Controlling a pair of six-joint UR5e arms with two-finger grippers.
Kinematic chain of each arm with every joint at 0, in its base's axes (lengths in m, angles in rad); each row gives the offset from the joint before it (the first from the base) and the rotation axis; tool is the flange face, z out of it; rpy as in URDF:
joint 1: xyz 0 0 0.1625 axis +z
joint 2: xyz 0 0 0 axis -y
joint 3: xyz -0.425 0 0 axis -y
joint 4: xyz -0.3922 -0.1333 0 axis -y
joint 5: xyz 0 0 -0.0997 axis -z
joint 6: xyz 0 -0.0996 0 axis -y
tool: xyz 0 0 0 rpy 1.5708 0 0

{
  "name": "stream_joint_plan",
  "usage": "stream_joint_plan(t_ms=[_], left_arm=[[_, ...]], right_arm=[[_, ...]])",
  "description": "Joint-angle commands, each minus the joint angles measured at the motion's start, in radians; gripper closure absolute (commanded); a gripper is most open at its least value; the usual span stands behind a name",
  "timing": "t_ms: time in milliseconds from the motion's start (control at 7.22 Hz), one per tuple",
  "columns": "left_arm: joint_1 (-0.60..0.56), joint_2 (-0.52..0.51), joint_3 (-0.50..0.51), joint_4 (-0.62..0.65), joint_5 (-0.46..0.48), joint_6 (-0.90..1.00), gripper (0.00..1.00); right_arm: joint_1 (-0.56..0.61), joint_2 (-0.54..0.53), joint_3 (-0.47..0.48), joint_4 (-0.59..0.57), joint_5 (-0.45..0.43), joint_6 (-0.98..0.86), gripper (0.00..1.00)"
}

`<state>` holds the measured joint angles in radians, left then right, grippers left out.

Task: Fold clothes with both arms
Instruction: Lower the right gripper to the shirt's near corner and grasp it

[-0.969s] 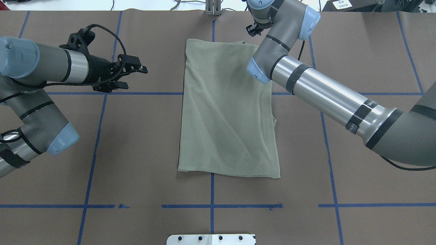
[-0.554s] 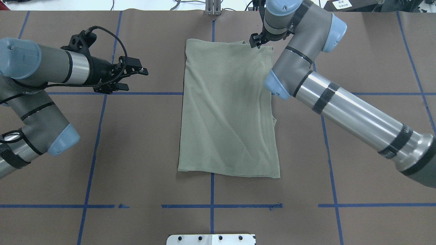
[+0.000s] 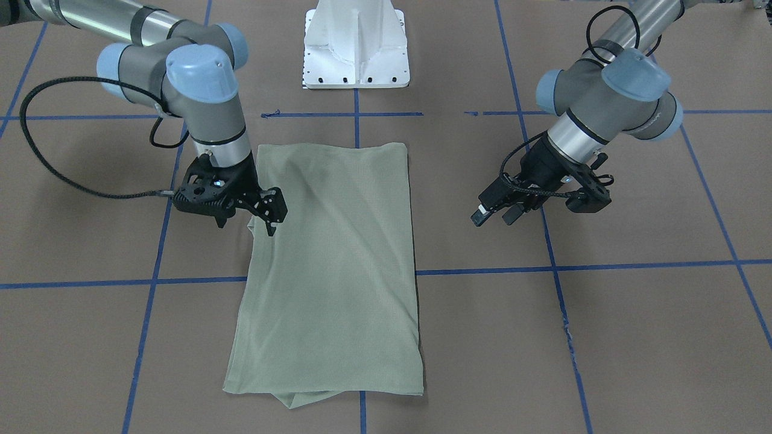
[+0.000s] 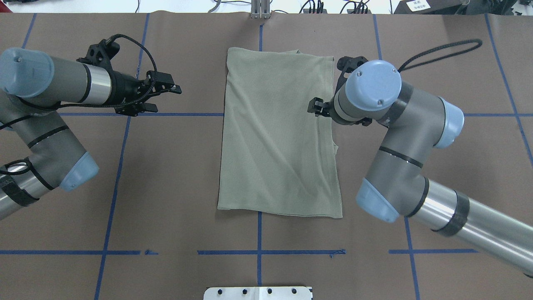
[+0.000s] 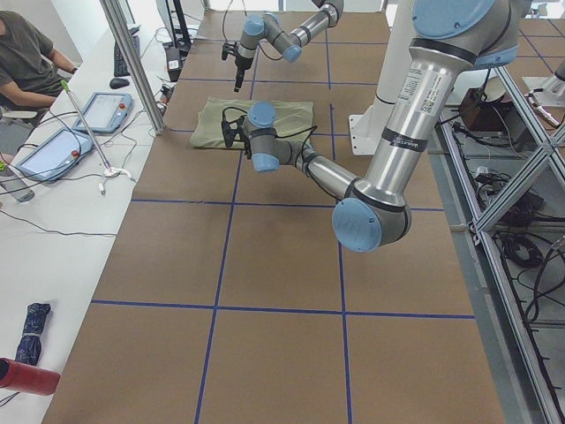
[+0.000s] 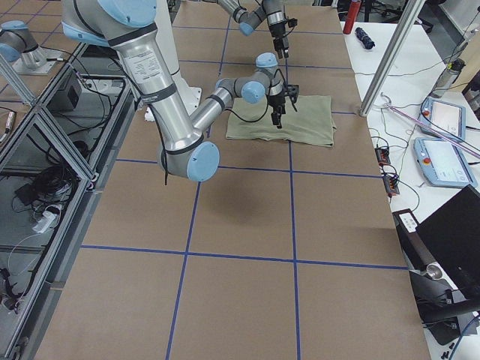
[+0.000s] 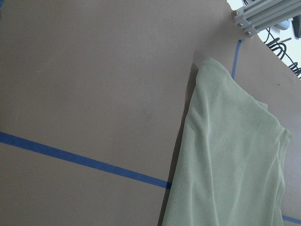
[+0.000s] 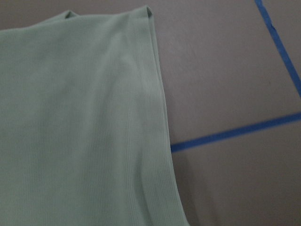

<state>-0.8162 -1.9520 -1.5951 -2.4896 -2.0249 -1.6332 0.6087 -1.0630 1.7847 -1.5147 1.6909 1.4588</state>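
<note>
Facing the robot, the shirt point(image 3: 332, 271) lies flat at mid-table point(image 3: 603, 337). It is folded into a long rectangle with soft slanting creases, and a bit of under-layer pokes out at its nearest edge. The right gripper point(image 3: 246, 224) points down at the shirt's long edge with its jaws spread wide, one side over cloth and the other over bare table. It grips nothing, and I cannot tell whether it touches the cloth. The left gripper point(image 3: 496, 215) hangs over the table well apart from the shirt, jaws parted and empty. From overhead, the shirt point(image 4: 277, 137) sits across the centre tape point(image 4: 259, 233). The right gripper is mostly hidden under its own wrist, with one finger point(image 4: 315, 106) showing just inside the cloth's edge. The left gripper point(image 4: 164, 98) gapes over bare table. In both side views the shirt point(image 5: 291, 115) point(image 6: 311, 124) is a small pale patch before the pedestal point(image 5: 375, 132), and the grippers are too small to judge. The left wrist view shows the shirt's point(image 7: 230, 165) long edge and a far corner. The right wrist view shows fine ribbing point(image 8: 80, 117) and a doubled edge.
</note>
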Motion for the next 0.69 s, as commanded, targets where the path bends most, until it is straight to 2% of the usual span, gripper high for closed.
stream_joint_plan(t_ms=[0,277,554], left_arm=[[0.0,-0.004,0.001,0.0,0.0,-0.005,0.0],[0.0,-0.004,0.0,0.0,0.0,-0.01,0.0],[0.0,-0.002,0.0,0.0,0.003,-0.011,0.0]], right_arm=[[-0.195,-0.055,0.093,-0.053,-0.145,0.393,0.0],[-0.294,-0.078,0.09,-0.058,-0.195,0.549,0.0],[-0.303,-0.08,0.084,-0.058,-0.201,0.58,0.0]])
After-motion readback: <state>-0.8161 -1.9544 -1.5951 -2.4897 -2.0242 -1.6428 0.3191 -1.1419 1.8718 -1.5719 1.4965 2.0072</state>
